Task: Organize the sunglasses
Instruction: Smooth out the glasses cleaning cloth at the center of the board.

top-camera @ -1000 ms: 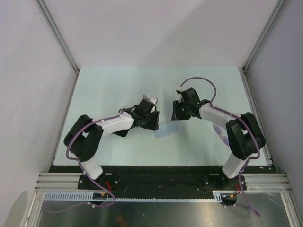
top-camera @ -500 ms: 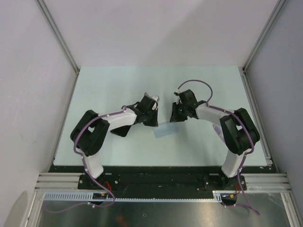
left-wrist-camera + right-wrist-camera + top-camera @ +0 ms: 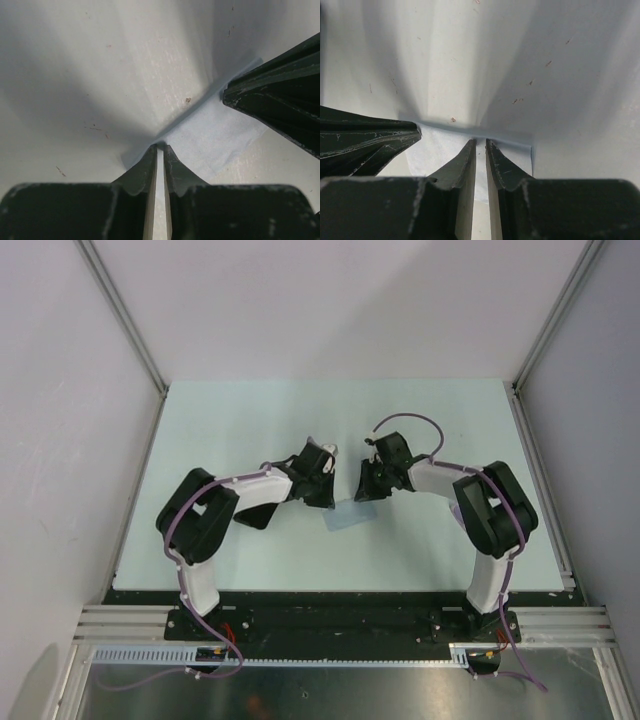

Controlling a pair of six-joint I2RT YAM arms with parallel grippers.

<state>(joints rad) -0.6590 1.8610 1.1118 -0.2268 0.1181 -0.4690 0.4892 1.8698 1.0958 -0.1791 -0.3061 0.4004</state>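
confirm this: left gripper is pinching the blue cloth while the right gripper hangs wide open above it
No. The right gripper is shut on the blue cloth too, at its edge, as the right wrist view shows; the left gripper does pinch it.

Lab test cell — white panels point(image 3: 330, 310), aluminium rails point(image 3: 340, 625)

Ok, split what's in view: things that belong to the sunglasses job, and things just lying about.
In the job: left hand and right hand, both pinching the blue cloth; sunglasses not visible.
Just there: table, white walls.
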